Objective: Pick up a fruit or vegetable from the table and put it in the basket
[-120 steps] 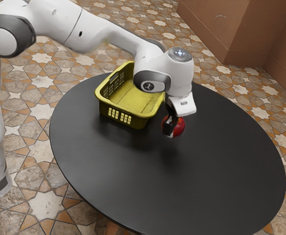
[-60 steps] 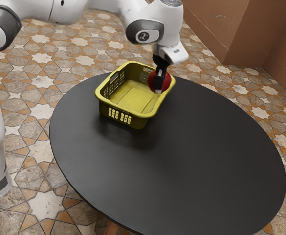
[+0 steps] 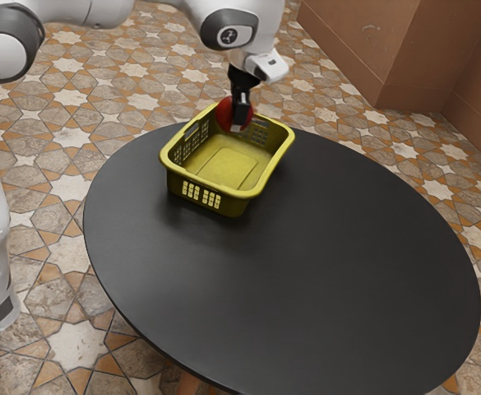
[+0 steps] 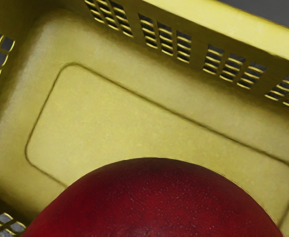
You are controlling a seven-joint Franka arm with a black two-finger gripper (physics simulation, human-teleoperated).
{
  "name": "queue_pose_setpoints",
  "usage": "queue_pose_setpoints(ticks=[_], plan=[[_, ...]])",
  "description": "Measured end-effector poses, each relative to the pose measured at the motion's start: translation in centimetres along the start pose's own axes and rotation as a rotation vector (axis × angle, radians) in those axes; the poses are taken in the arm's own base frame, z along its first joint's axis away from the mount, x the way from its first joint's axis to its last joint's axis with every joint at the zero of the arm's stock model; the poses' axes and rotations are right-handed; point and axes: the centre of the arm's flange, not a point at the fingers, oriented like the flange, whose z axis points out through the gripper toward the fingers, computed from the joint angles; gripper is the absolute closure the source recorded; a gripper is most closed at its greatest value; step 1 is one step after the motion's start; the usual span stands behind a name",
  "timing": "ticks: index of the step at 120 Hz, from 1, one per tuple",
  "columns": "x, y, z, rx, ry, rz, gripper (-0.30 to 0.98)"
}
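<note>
The jaws were grasping the red fruit [image 3: 224, 116] and held it in the air above the yellow basket [image 3: 231, 202], which stood near the table's [image 3: 322, 271] far edge in the exterior view.

A dark red fruit [image 4: 154, 202] with fine pale specks was near, over the yellow basket [image 4: 253, 29]; farther down lay its floor [image 4: 119, 123], marked by a rounded groove [image 4: 184, 117], between walls [image 4: 197, 57] with small openings [image 4: 169, 39]
</note>
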Motion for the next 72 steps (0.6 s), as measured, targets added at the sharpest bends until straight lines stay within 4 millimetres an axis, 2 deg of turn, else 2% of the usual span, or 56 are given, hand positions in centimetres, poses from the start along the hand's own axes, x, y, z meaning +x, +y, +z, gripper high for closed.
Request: queue_pose_setpoints(ticks=[17, 36, 44, 54, 72], plan=[[-0.5, -1.6, 1.9, -0.028, -0.033, -0.043, 0.18], [0.3, -1.5, 4.2, -0.053, -0.063, -0.047, 0.19], [0.5, -1.3, 4.5, -0.06, -0.065, -0.047, 0.17], [0.7, -1.0, 4.6, -0.078, -0.06, -0.051, 0.07], [0.9, -0.5, 4.5, -0.094, -0.055, -0.051, 0.03]])
